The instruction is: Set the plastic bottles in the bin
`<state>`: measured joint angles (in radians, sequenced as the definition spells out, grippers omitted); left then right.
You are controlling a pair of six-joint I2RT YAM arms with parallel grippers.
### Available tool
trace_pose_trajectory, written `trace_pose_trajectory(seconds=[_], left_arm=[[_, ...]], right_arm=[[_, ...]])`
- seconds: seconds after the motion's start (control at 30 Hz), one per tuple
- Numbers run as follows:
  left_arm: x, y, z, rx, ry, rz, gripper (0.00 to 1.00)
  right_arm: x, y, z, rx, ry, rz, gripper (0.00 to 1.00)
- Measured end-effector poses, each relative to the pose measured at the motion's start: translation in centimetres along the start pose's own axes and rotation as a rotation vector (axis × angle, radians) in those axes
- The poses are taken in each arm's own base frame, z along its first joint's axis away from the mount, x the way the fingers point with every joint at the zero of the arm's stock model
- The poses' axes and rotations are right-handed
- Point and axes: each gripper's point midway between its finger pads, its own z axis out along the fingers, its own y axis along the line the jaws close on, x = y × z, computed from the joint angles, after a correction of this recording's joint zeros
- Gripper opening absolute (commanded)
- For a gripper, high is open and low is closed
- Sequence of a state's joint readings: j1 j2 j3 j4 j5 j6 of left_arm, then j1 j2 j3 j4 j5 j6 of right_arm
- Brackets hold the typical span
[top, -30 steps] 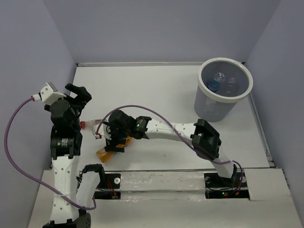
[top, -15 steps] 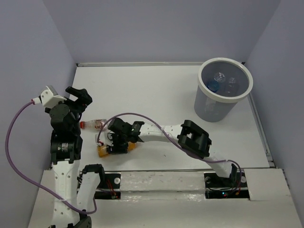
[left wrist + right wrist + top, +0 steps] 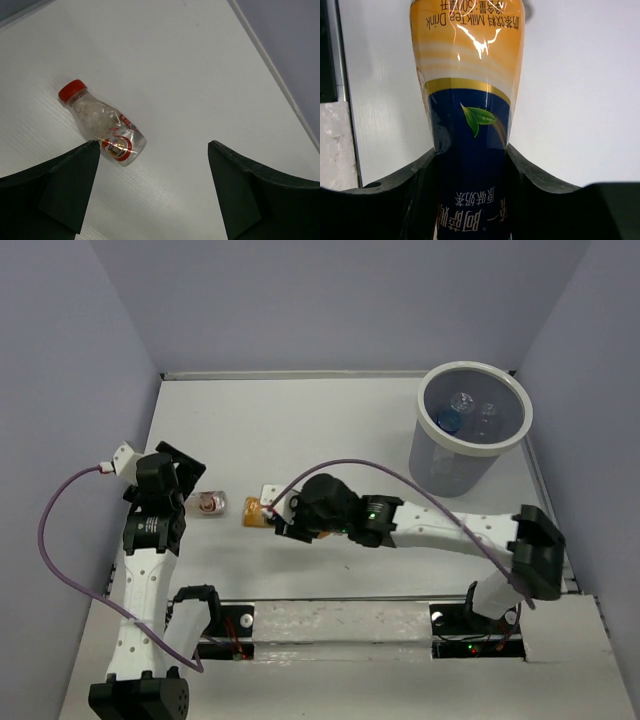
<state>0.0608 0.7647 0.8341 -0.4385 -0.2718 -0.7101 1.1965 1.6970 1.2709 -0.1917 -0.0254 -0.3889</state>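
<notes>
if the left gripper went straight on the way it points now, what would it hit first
Likely the bare table between the open jaws of the left gripper; the red-capped clear bottle lies toward one finger, which might clip it. Depth is unclear.

Carried orange bottle (image 3: 255,512) back from the front edge and a bit right, squeezed in right gripper (image 3: 470,165). Swung right elbow (image 3: 535,550) far out to the right. Tipped left gripper (image 3: 153,145) down over clear red-capped bottle (image 3: 102,122), jaws wide apart.

bare table (image 3: 330,430) towards bin (image 3: 421,408), wall (image 3: 590,440) beside
</notes>
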Motion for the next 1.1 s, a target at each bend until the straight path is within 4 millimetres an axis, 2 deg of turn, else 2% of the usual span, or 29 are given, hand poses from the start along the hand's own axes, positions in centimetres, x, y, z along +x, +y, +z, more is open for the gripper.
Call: trace_pose_trajectory(seconds=[0.1, 0.23, 0.27, 0.3, 0.33, 0.4, 0.47, 0.53, 0.6, 0.67, 0.73, 0.87, 0.93, 0.97, 1.03, 1.07, 1.1], left_arm=[[2.0, 1.8, 0.2, -0.040, 0.034, -0.027, 0.99], [3.6, 3.3, 0.2, -0.066, 0.052, -0.068, 0.99], [4.0, 3.6, 0.2, -0.071, 0.054, -0.076, 0.99], [4.4, 4.0, 0.3, -0.081, 0.059, -0.082, 0.99], [5.1, 4.6, 0.6, -0.098, 0.068, -0.089, 0.99], [6.2, 5.6, 0.9, -0.127, 0.086, -0.096, 0.99], [7.0, 6.2, 1.2, -0.149, 0.102, -0.105, 0.99], [8.2, 7.0, 1.8, -0.181, 0.126, -0.120, 0.99], [8.8, 7.4, 2.2, -0.197, 0.136, -0.134, 0.99], [9.3, 7.7, 2.5, -0.208, 0.142, -0.150, 0.99], [9.5, 7.5, 2.9, -0.201, 0.138, -0.165, 0.99], [9.9, 7.5, 3.8, -0.193, 0.131, -0.182, 0.99], [10.2, 7.6, 4.1, -0.202, 0.137, -0.179, 0.99], [10.5, 7.8, 4.4, -0.207, 0.141, -0.178, 0.99], [11.0, 8.1, 4.8, -0.217, 0.150, -0.175, 0.99], [11.3, 8.2, 4.9, -0.222, 0.154, -0.173, 0.99], [11.5, 8.4, 5.1, -0.227, 0.159, -0.171, 0.99]], right_arm=[[-2.2, -4.0, -6.3, 0.167, -0.131, 0.063, 0.34], [-4.6, -12.9, -17.1, 0.495, -0.339, 0.178, 0.34], [-5.2, -16.1, -21.5, 0.626, -0.415, 0.210, 0.34], [-5.3, -17.8, -23.9, 0.701, -0.449, 0.226, 0.34], [-5.5, -20.3, -27.9, 0.826, -0.496, 0.252, 0.33], [-5.6, -23.4, -33.1, 0.989, -0.554, 0.273, 0.33], [-5.5, -25.7, -37.2, 1.122, -0.599, 0.292, 0.33], [-3.3, -28.5, -41.2, 1.271, -0.611, 0.326, 0.33], [-0.8, -30.5, -43.3, 1.355, -0.614, 0.371, 0.33], [2.7, -32.6, -44.6, 1.431, -0.604, 0.434, 0.34], [5.9, -33.8, -44.2, 1.456, -0.578, 0.499, 0.34], [10.1, -34.8, -41.3, 1.439, -0.538, 0.597, 0.36], [11.6, -35.0, -40.4, 1.432, -0.540, 0.646, 0.44], [12.5, -35.0, -40.1, 1.438, -0.549, 0.682, 0.56], [13.7, -34.8, -39.9, 1.449, -0.566, 0.734, 0.67], [14.1, -34.7, -39.7, 1.452, -0.583, 0.755, 0.80], [14.6, -34.5, -39.6, 1.457, -0.592, 0.776, 0.84]])
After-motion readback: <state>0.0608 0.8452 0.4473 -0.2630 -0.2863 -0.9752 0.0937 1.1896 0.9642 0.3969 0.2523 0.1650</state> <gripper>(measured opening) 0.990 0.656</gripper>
